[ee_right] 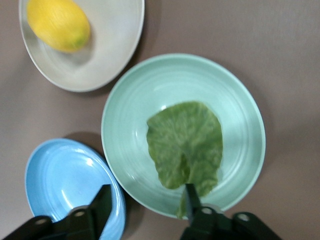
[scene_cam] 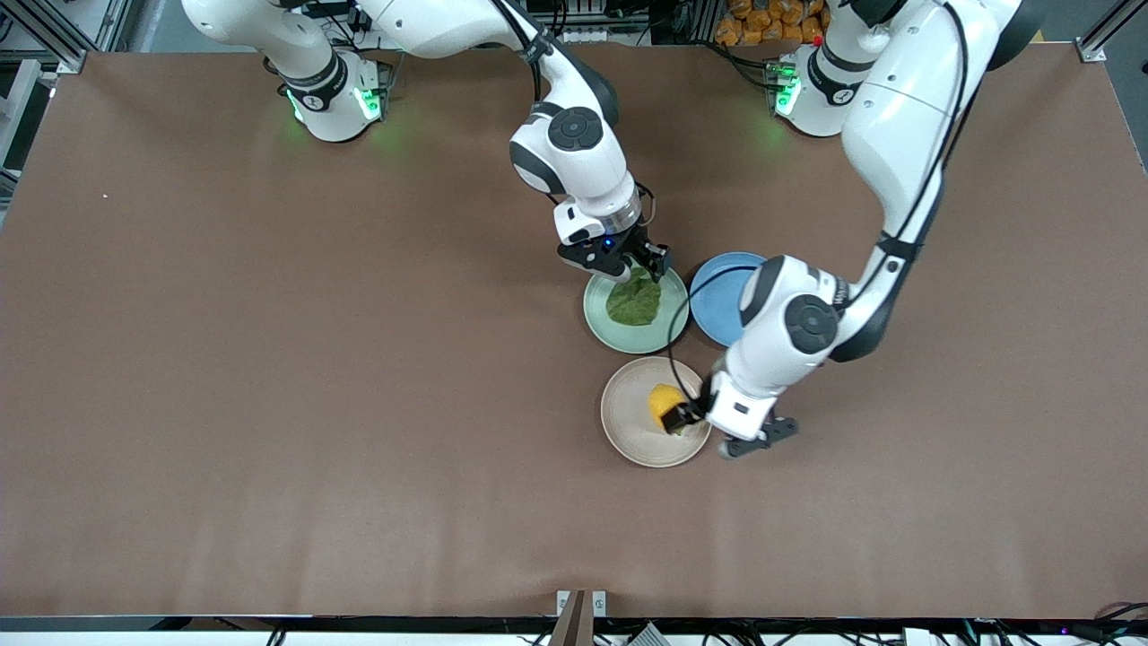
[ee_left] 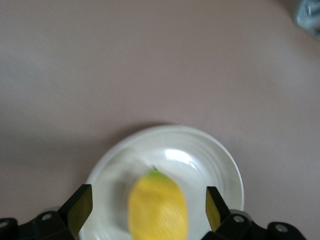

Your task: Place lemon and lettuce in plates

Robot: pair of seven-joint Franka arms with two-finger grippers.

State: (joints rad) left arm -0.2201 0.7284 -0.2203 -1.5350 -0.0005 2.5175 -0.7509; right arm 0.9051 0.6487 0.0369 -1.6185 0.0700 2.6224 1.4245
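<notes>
The yellow lemon [scene_cam: 664, 403] lies in the beige-cream plate [scene_cam: 628, 422], the plate nearest the front camera. My left gripper [scene_cam: 677, 418] is just over that plate, open, with a finger on each side of the lemon [ee_left: 157, 210] and a gap on both sides; the plate's rim [ee_left: 210, 145] shows around it. The dark green lettuce [scene_cam: 634, 303] lies flat in the mint green plate [scene_cam: 601, 325]. My right gripper [scene_cam: 647, 266] is open over that plate's rim on the robots' side. In the right wrist view one finger [ee_right: 191, 200] is beside the stem of the lettuce [ee_right: 187, 145].
A blue plate [scene_cam: 722, 301] sits empty beside the mint plate, toward the left arm's end of the table, partly under the left arm. The three plates lie close together. The right wrist view shows the blue plate [ee_right: 60, 180], the beige plate [ee_right: 112, 45] and the lemon [ee_right: 57, 22].
</notes>
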